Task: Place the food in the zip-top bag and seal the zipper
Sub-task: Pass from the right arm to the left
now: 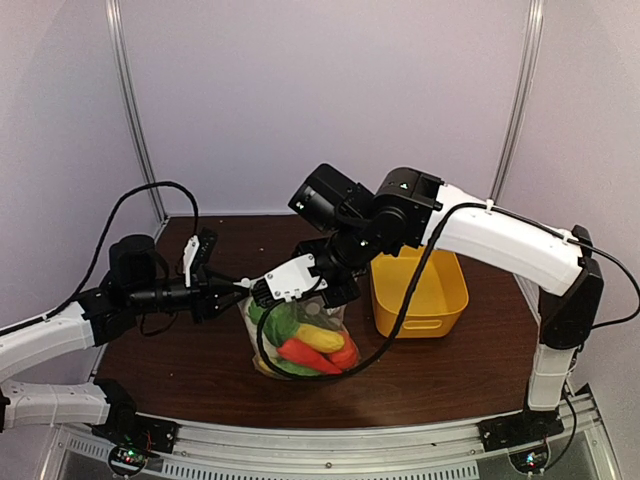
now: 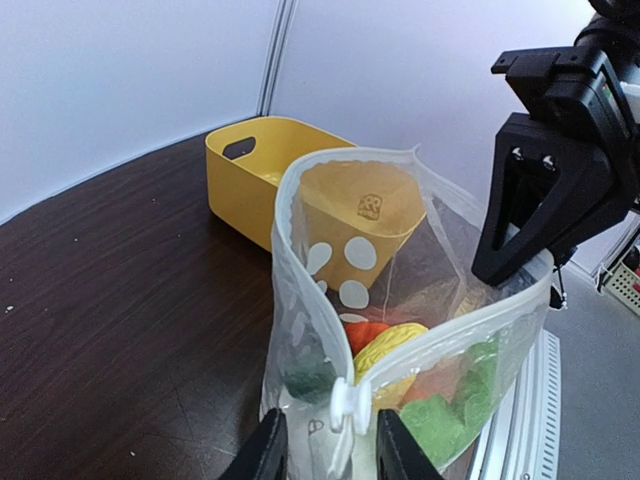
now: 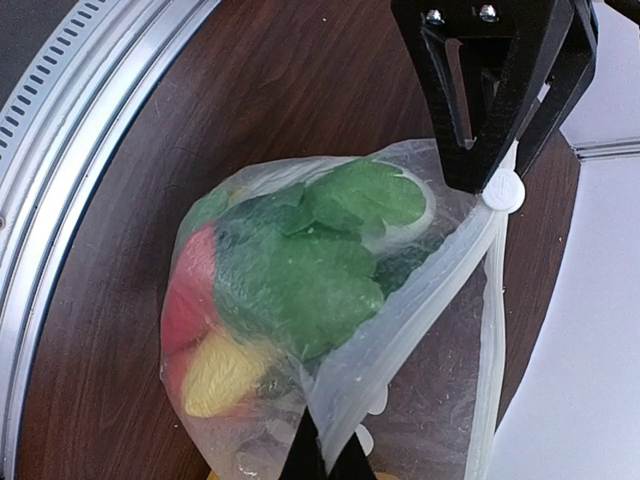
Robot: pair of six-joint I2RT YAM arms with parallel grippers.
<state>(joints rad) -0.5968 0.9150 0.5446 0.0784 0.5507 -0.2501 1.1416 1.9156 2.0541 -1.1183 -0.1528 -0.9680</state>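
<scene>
Brown table (image 1: pixel 180 370), zipper (image 2: pixel 450 342) between left fingers (image 2: pixel 262 452).

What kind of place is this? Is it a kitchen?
Probably a robot lab, not a kitchen. Robot arms are bolted at the edge of a dark table, plain walls close it in, and the food in the bag looks like toys.

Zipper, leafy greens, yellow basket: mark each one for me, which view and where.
zipper (image 2: pixel 450 337), left wrist view, middle of the pale strip.
leafy greens (image 3: pixel 300 275), right wrist view, centre of the large dark leaf.
yellow basket (image 2: pixel 235 192), left wrist view, outer wall below the handle slot.
</scene>
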